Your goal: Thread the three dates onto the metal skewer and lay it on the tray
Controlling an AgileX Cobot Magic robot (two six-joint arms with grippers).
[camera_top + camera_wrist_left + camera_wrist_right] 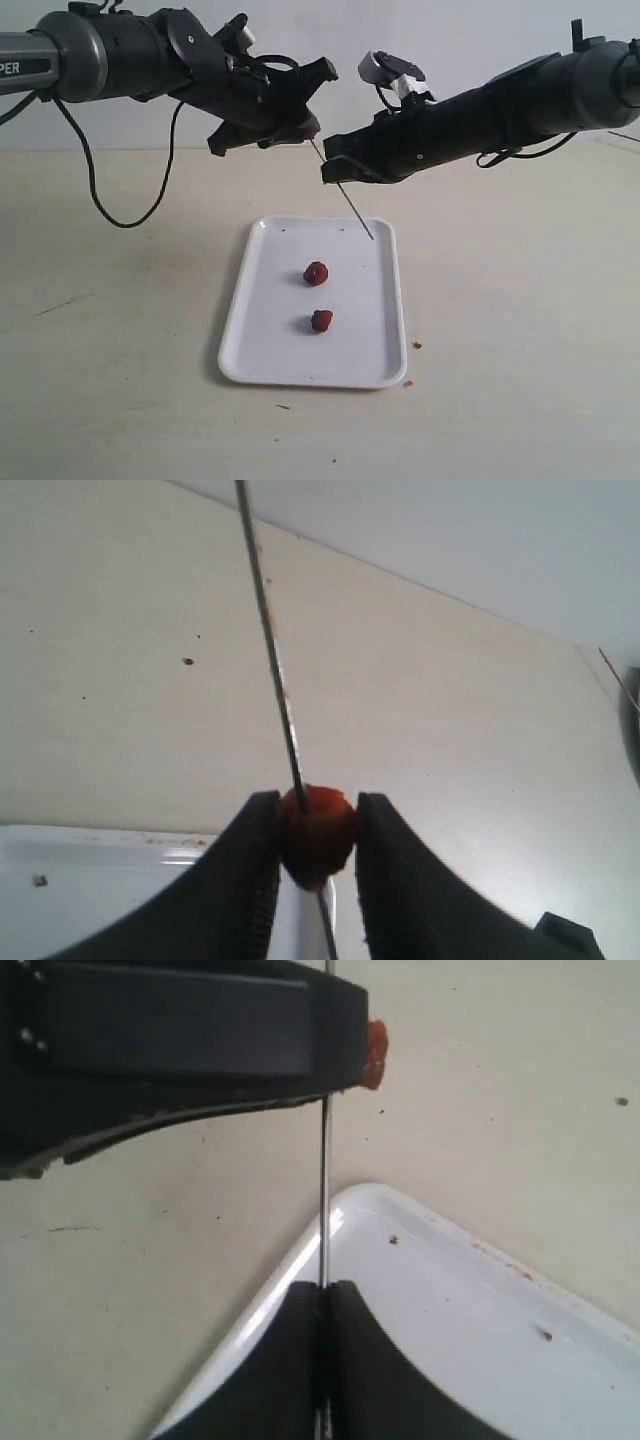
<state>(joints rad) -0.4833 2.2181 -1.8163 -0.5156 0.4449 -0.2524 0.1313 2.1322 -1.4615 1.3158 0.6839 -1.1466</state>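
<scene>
Date [318,845] clamped by left hand [316,805], speared on the skewer [272,650] that right hand [325,1290] pinches.

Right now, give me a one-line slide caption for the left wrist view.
Left pincer clamps a date threaded on the metal skewer, tray in the background.

Glossy wht plastic tray [268,332], smooth metal skewer [357,215], matt wrinkly dates [316,273]
</scene>
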